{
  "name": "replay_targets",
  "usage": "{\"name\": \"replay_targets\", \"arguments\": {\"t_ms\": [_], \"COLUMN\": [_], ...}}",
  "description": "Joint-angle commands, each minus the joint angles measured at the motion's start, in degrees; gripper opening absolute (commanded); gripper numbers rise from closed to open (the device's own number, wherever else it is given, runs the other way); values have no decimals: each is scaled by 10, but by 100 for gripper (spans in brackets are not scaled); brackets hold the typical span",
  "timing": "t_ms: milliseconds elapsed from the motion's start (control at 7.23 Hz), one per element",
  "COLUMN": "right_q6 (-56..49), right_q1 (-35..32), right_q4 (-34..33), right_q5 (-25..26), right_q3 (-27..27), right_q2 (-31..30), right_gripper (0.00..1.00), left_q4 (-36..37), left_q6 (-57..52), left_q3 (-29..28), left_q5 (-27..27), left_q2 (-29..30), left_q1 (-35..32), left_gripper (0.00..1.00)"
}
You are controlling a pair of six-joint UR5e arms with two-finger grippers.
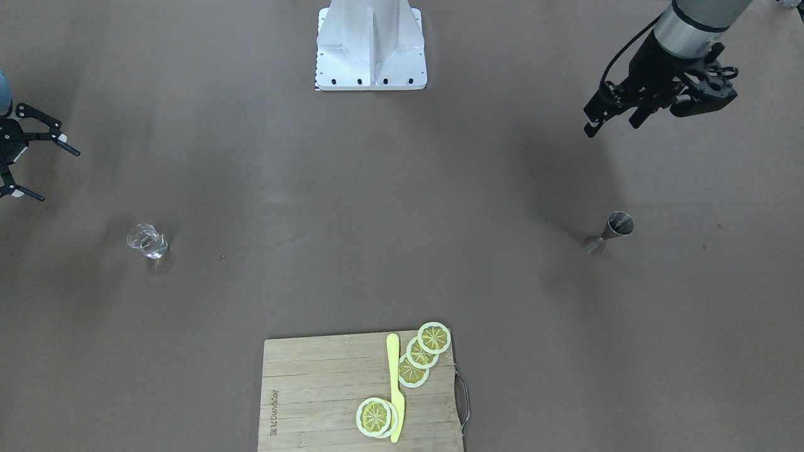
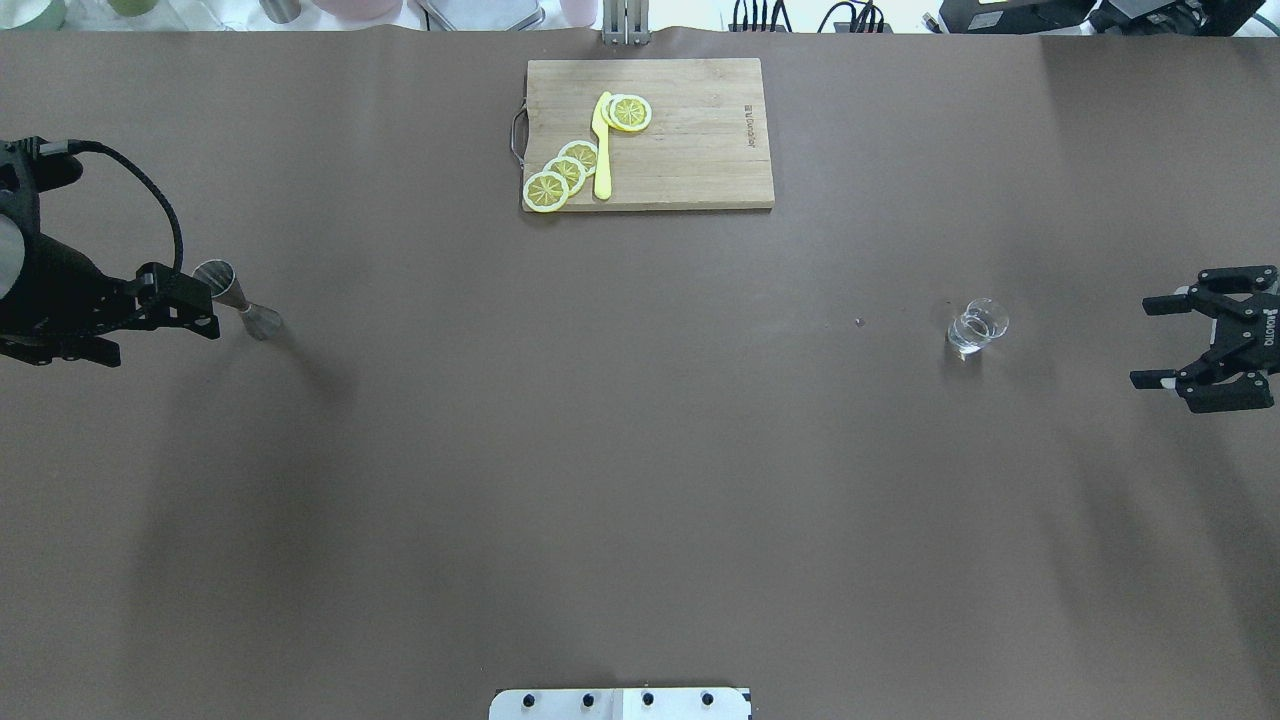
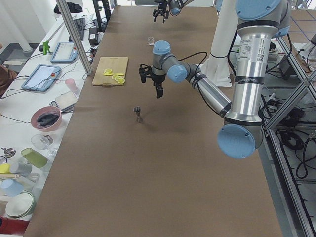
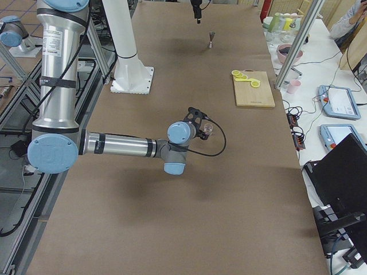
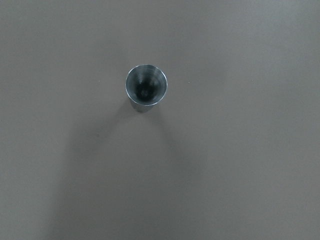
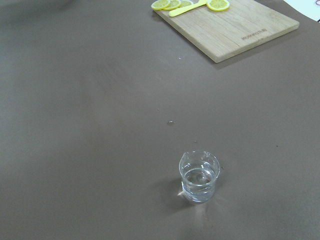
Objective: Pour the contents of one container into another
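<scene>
The right gripper (image 2: 1145,342) hung at the right end of the table (image 2: 640,500), fingers spread wide and empty. The left gripper (image 1: 610,125), fingers also apart and empty, hung clear of the jigger (image 1: 608,233). The clear glass (image 2: 977,326), part-filled with colourless liquid, stood upright near the right end. The steel hourglass jigger stood near the left end, axis vertical, mouth up.

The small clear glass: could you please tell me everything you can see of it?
The glass is short, round, clear and colourless, with a small lip on its rim. Clear liquid fills its lower part. It stands upright on the brown table, touched by nothing else; the open right gripper is apart from it.
</scene>
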State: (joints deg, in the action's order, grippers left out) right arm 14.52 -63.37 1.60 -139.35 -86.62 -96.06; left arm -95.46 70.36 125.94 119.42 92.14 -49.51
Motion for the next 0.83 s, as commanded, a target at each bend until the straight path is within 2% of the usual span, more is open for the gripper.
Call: {"name": "replay_targets", "arguments": {"t_ms": [0,138,277,415,553,691], "right_q6": [-15,-14,-17,-20,-39,-71], "right_q1": [0,-6,-13,-18,-18,-17], "right_q4": [61,95,102,141,153,149], "right_q5": [-26,-27,-22,-15,36,48], "right_q3": [18,30,45,84,93,94], "right_q2": [0,4,24,39,35,33], "right_gripper": [100,100,100,100,100,100], "left_q4": [-174,-217,-221,-215,-210,-191], "left_q6": [44,46,46,46,49,48], "left_q3": [-10,-20,-16,-2,5,2], "left_q5": [-87,-136,-193,-314,-405,-418], "left_q2": [-104,-118,-120,-120,-120,-120], "left_q1": [71,105,143,218,270,274], "left_gripper": [98,98,98,98,98,98]}}
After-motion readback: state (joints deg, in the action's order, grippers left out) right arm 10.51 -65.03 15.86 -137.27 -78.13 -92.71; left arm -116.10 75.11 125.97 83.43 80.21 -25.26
